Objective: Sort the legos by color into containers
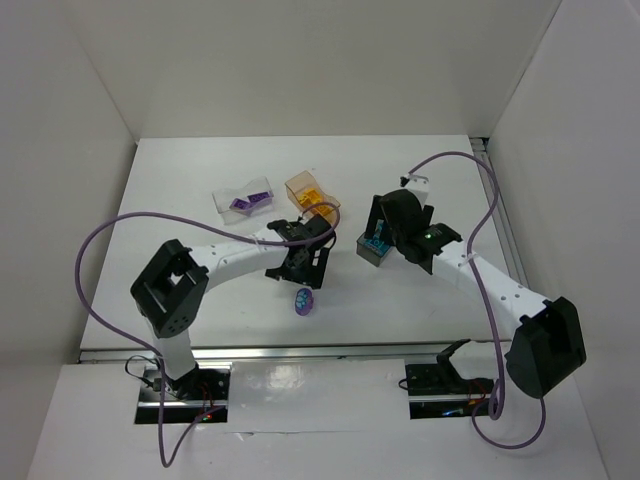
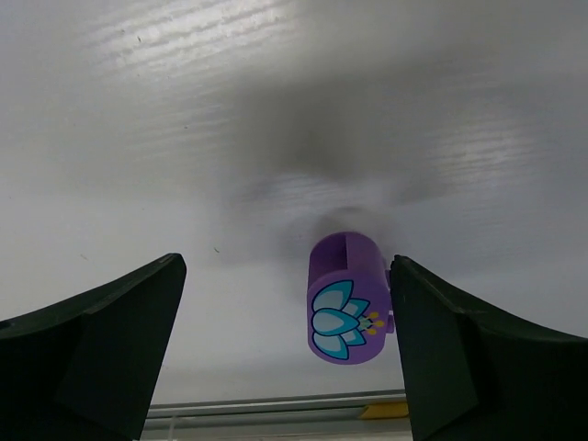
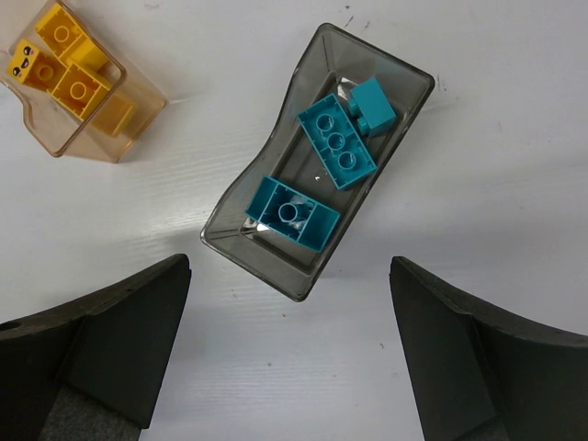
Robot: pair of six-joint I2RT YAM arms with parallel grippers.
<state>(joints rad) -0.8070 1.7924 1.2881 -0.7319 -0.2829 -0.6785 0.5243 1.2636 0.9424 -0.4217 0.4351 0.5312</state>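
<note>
The white desk (image 1: 200,180) carries everything. The right fingers (image 3: 101,340) stand wide apart and hold nothing. Ahead of them, between the two, lies the smoky grey bin (image 3: 276,266) with three cyan bricks (image 3: 336,141) inside. Past the finger on the view's left sits the amber bin (image 3: 41,119) with yellow bricks (image 3: 75,87). The left fingers (image 2: 92,349) are spread open too. The rounded purple piece (image 2: 347,299) lies ungripped between them, just beside the one on the view's right.
</note>
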